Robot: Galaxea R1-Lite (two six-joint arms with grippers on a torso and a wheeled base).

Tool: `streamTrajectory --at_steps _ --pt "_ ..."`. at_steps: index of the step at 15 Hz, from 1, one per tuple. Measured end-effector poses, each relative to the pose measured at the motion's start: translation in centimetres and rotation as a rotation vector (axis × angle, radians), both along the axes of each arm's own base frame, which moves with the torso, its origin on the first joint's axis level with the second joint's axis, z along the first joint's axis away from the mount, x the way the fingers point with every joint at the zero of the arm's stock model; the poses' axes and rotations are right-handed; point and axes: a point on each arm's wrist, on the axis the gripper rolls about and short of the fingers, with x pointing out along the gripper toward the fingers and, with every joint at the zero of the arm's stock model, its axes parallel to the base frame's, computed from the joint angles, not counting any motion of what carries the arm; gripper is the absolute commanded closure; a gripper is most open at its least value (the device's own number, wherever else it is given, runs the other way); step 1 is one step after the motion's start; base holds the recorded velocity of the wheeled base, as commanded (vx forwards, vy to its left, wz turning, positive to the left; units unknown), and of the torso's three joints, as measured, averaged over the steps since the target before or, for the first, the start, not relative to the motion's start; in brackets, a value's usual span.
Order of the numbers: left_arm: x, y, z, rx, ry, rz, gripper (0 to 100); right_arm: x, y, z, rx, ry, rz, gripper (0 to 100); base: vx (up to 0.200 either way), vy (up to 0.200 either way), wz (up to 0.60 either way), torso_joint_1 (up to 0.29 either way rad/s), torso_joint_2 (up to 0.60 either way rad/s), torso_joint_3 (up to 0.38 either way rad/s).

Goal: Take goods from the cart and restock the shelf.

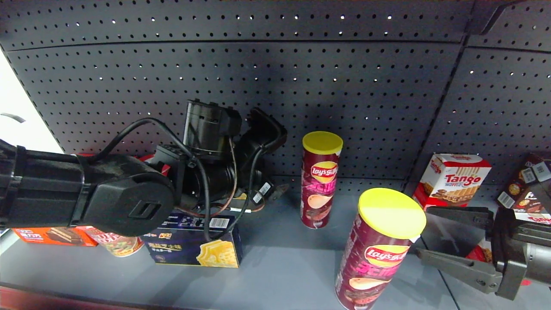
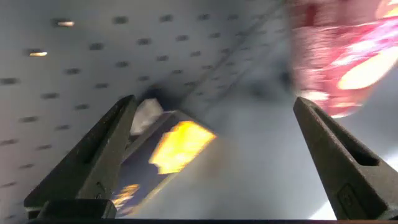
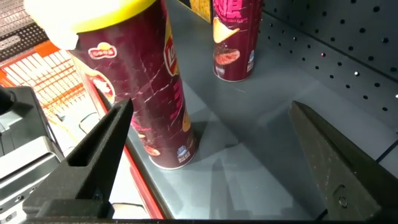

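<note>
Plainly, both pincers gape empty: the right gripper (image 1: 425,232) just beside the front chip can (image 1: 379,254) on the shelf (image 1: 280,267), the left gripper (image 2: 212,102) above the blue box (image 1: 193,245), near the rear can (image 1: 320,181).

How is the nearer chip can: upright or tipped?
Upright: the nearer chip can stands on its base on the shelf.

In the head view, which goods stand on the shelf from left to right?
Flat orange box, red printed cup, dark blue box, far maroon yellow-lidded can, near maroon yellow-lidded can, white-and-red wafer box.
</note>
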Motion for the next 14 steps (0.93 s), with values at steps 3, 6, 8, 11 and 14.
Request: streamTrajectory --at_steps 3,6,8,11,14 --pt "0.8 -0.3 0.1 0.012 -0.029 0.055 0 0.2 0.0 0.0 -0.001 0.003 -0.006 0 0.0 0.0 0.0 0.0 0.0 0.0" --pt "1.8 -1.3 -0.2 0.006 -0.041 0.056 0 0.4 -0.2 0.0 -0.002 0.005 -0.017 0 0.0 0.0 0.0 0.0 0.0 0.0" --pt "2.3 -2.0 -0.6 0.008 -0.04 0.048 0 0.4 -0.2 -0.1 -0.003 0.008 -0.021 0 0.0 0.0 0.0 0.0 0.0 0.0" --pt "2.7 -2.7 -1.5 0.016 -0.025 0.038 0 0.5 -0.2 -0.2 -0.004 0.014 -0.021 0 0.0 0.0 0.0 0.0 0.0 0.0" --pt "2.9 -3.4 -1.9 0.016 -0.019 0.029 0 0.6 -0.2 -0.2 -0.005 0.016 -0.021 0 0.0 0.0 0.0 0.0 0.0 0.0"
